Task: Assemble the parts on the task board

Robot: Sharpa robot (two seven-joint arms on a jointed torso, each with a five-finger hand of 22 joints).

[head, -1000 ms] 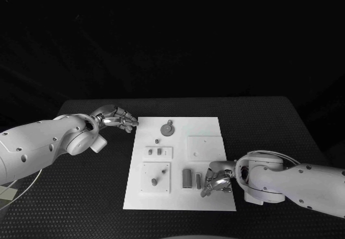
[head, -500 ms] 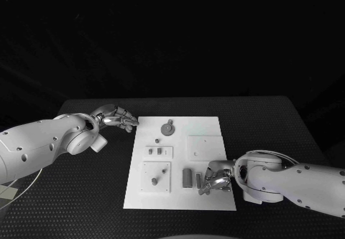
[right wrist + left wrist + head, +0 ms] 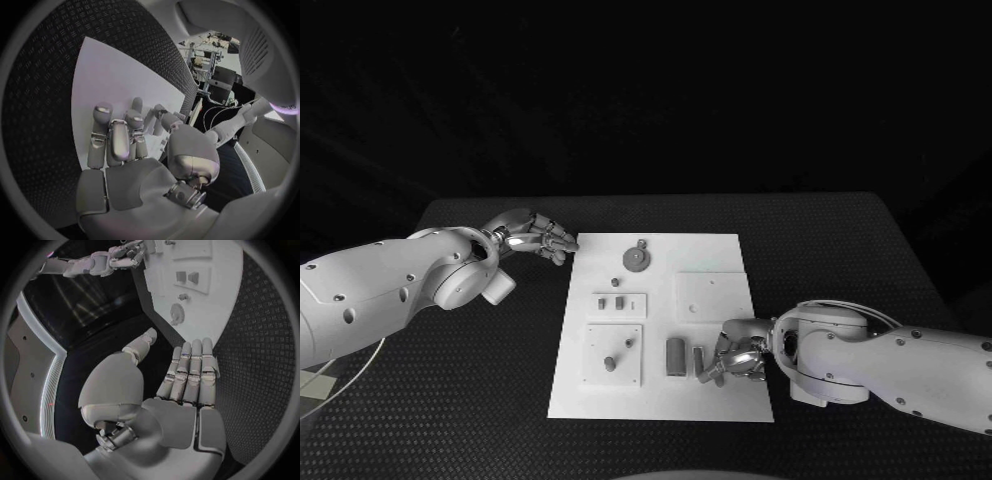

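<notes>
Right hand [image 3: 737, 360] first, nearest to us: we have it low over the near right part of the task board [image 3: 711, 300], fingers curled down beside the two upright bar-shaped parts [image 3: 676, 357] that stand at the board's near middle. From the head view we cannot tell whether those fingers grip a part or only touch the board; in the right wrist view our fingers [image 3: 119, 140] lie together, pointing down at the white plate.

Left of the bars we see a square sub-plate [image 3: 615, 355] with two small parts on it, and beyond it a smaller plate [image 3: 617, 304] carrying two short blocks. Farther still, a round disc-shaped part [image 3: 635, 261] lies near the board's far edge.

Our left hand [image 3: 535, 238] hovers above the black counter [image 3: 473, 400] just off the board's far left corner, fingers close together and holding nothing.
</notes>
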